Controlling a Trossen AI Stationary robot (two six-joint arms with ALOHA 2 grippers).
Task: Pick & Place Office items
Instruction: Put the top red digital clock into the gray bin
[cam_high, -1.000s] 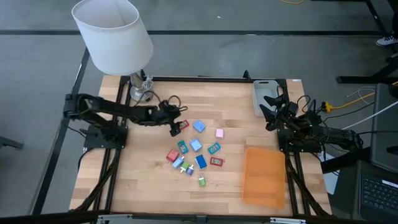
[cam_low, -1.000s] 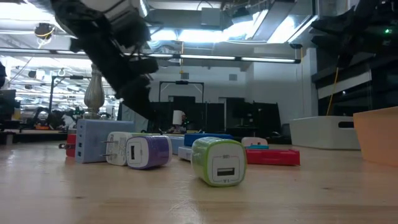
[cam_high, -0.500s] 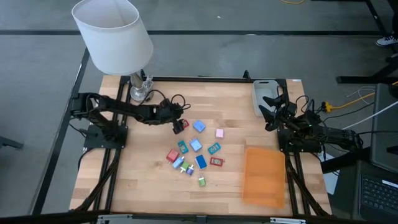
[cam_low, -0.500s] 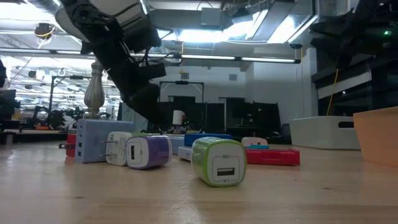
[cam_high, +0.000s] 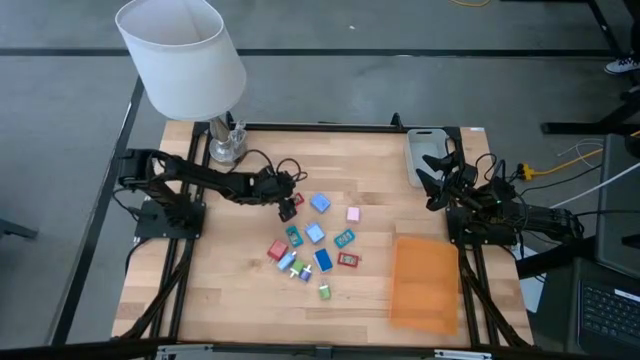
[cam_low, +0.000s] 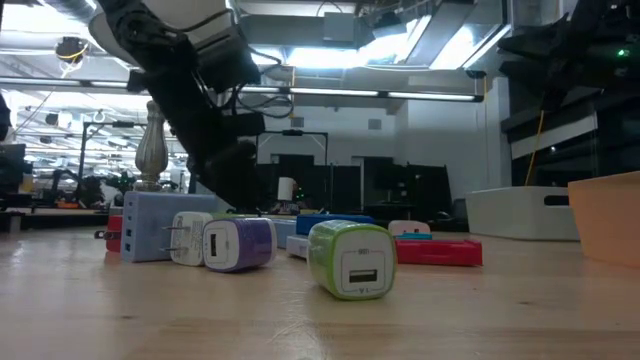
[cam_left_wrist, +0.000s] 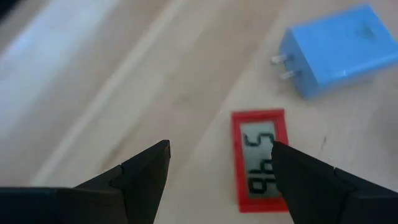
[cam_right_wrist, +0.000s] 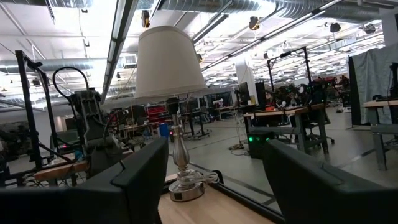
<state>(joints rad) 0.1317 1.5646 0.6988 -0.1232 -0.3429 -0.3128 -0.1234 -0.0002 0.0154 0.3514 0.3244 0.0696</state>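
The left gripper (cam_high: 287, 200) now sits a little lower, over the red display piece (cam_high: 291, 208). In the low view, the arm stands more upright.

Table (cam_high: 250, 300): light wood planks. Lamp shade (cam_high: 180, 55): white; lamp base (cam_high: 224, 148): silver metal. Tray (cam_high: 422, 152): pale grey. Bin (cam_high: 426, 283): orange. Red-framed item (cam_left_wrist: 261, 158): grey display, black digits. Plug adapter (cam_left_wrist: 339, 50): light blue. Nearest charger (cam_low: 351, 258): green and white; next charger (cam_low: 238, 243): apparently purple and white. Both arms: black
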